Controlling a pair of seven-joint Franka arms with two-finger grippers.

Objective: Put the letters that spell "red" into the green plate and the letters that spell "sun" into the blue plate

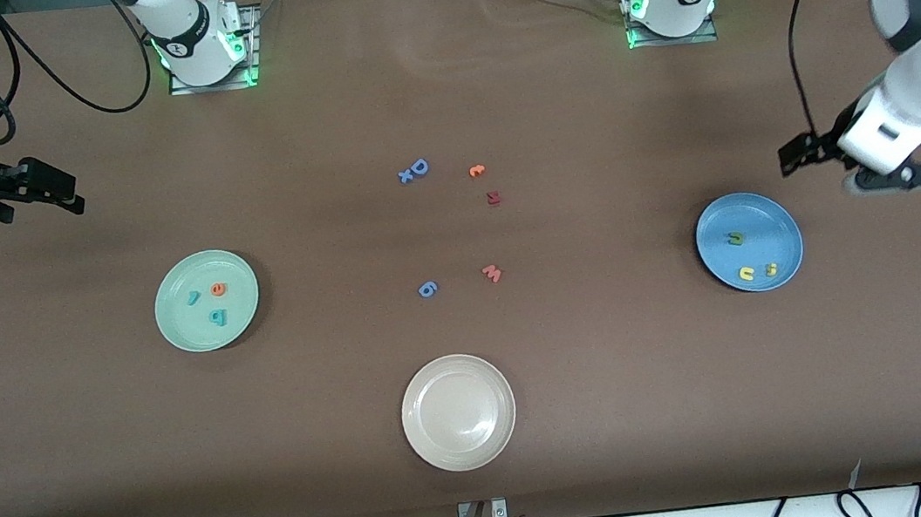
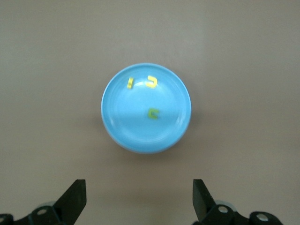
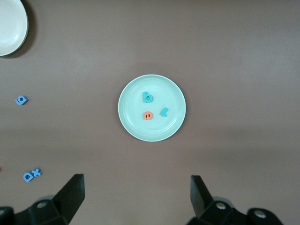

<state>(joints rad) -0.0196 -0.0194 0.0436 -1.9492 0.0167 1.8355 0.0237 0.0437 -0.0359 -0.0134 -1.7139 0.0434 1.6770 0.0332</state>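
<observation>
letters [image 1: 753, 259] in blue plate [image 1: 780, 210], fingers [image 2: 75, 199] apart

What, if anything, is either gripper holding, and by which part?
Nothing is held. The left gripper is open above the table beside the round blue plate; the right gripper is open at its own end of the table.

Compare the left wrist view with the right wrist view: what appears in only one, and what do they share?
Only the left wrist view: the blue plate holding a yellow s, yellow u and green n. Only the right wrist view: the green plate holding a teal d, teal r and orange e, plus a beige plate and loose blue letters. Both: brown table, open jaws.
</observation>
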